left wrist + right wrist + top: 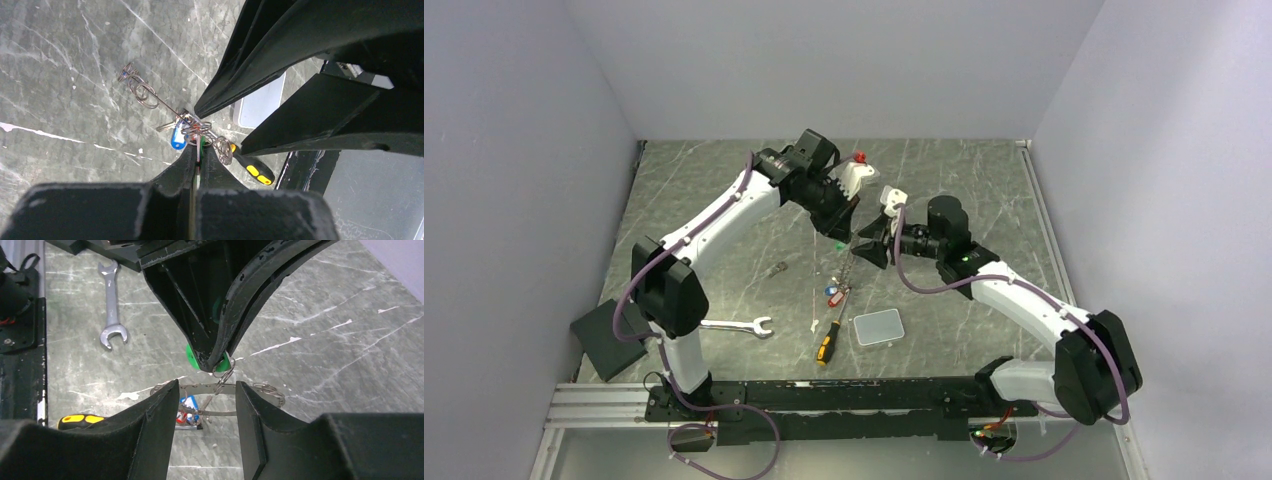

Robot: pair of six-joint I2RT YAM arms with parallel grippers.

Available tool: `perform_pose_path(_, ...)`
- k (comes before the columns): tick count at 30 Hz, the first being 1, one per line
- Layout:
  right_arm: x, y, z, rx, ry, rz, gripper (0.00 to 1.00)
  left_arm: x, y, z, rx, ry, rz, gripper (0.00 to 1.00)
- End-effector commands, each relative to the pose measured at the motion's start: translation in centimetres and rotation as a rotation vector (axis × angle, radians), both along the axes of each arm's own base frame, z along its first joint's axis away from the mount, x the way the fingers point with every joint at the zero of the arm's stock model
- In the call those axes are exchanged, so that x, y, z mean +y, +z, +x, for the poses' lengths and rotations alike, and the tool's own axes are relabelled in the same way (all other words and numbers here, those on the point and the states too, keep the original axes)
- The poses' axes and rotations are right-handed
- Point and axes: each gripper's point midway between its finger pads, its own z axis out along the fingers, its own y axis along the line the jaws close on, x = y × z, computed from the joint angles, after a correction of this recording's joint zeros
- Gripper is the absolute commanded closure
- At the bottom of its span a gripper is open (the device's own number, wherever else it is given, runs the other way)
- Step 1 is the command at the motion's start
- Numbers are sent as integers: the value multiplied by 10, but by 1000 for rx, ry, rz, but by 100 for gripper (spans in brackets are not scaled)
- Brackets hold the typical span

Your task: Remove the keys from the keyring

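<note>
My left gripper (199, 146) is shut on a key with a green tag (192, 355) and holds it above the table. From it hangs the keyring (207, 388), a thin silver loop with small coiled rings (139, 91). Keys with blue (177, 138) and red (184, 419) tags lie on the table below the loop. My right gripper (206, 385) is open just below the left one (844, 232). Its fingers (160, 425) stand at either side of the loop's middle, and the loop runs on past both of them. I cannot tell whether they touch it.
A yellow-and-black screwdriver (828, 340) lies below the hanging keyring, with a grey box (879, 327) to its right. A silver wrench (739, 326) lies near the left arm's base. A black pad (609, 340) sits at the table's left edge.
</note>
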Motion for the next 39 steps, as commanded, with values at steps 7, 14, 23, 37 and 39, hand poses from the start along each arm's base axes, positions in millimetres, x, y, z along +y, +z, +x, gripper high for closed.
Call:
perform_pose_path(7, 4, 10, 22, -86, -74, -30, 56, -12, 15, 0, -1, -16, -71, 100)
perform_pose_path(14, 5, 7, 28, -82, -98, -37, 63, -14, 15, -2, 12, -24, -81, 100)
perform_pose_path(23, 7, 8, 27, -89, -87, -32, 85, -15, 15, -3, 19, -27, -84, 100)
perform_pose_path(37, 2, 11, 25, -120, -104, -25, 100, 15, 1, 18, 7, 88, -36, 100)
perform_pose_path(39, 1, 13, 25, -124, -107, -17, 100, 16, -2, 18, 9, 92, -30, 100)
